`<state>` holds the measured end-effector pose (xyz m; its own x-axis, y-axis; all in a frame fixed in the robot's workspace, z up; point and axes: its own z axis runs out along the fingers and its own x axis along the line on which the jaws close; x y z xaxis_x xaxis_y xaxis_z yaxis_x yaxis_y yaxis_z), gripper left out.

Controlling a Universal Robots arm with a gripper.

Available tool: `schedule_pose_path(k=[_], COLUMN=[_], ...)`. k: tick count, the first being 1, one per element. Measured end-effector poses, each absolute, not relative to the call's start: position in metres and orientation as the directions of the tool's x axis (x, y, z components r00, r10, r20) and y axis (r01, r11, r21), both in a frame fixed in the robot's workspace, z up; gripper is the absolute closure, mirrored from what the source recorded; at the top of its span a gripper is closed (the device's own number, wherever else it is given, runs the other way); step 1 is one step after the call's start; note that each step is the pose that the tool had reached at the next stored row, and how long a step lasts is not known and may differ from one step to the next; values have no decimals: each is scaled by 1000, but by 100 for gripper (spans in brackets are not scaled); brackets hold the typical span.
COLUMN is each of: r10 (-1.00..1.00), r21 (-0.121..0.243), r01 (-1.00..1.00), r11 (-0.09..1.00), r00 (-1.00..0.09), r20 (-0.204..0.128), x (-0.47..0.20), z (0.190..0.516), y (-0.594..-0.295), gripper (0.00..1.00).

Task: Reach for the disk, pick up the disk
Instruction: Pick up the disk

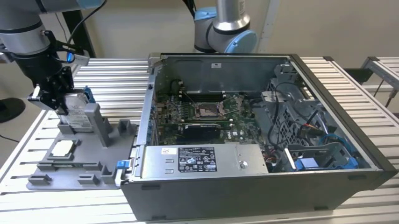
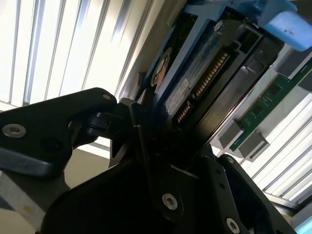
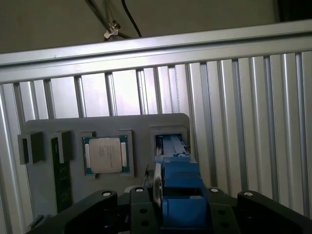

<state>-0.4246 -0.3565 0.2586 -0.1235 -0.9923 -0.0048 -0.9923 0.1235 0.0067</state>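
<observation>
The disk [image 1: 76, 111] is a silver drive with a blue bracket. It stands on edge in a slot of the grey holder [image 1: 93, 154] at the exterior view's left. My gripper [image 1: 60, 101] comes down from above and is shut on the disk's upper part, a finger on either side. In the second wrist view the black fingers [image 2: 146, 146] press against the disk [image 2: 195, 83], whose connector edge shows. The first wrist view looks down the disk's blue bracket [image 3: 178, 175] held between the fingers, with its far end at the holder's slot [image 3: 170, 139].
A square silver processor chip [image 3: 105, 155] and a green memory stick [image 3: 61, 175] lie in the holder beside the disk. The open computer case [image 1: 262, 140] stands just to the exterior view's right. A second arm [image 1: 224, 28] rises behind it. Metal slats [image 1: 112, 74] form the table.
</observation>
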Motion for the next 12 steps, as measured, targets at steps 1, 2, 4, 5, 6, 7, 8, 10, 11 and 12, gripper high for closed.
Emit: schedule_pose_path(k=[1,2,4,5,6,7,8,10,11,12], r10=[-992,-992,-992,-992,-992,-992,-992,-992,-992,-992], r21=[7,7,7,7,7,7,7,7,7,7], r01=[-992,-992,-992,-992,-992,-992,-992,-992,-992,-992], r11=[123,123,123,123,123,123,123,124,123,123], r00=[-123,-123,-124,-123,-123,-124,-124,-124,-124,-124], r20=[-5,-5,-5,-5,-5,-5,-5,-5,-5,-5], x=[-425,-425,-425,-425,-425,-425,-425,-425,-425,-425], z=[259,258,258,258,258,258,258,258,258,258], y=[-356,-356,-356,-356,-356,-356,-356,-356,-356,-356], gripper=[100,100,100,100,100,100,100,100,100,100])
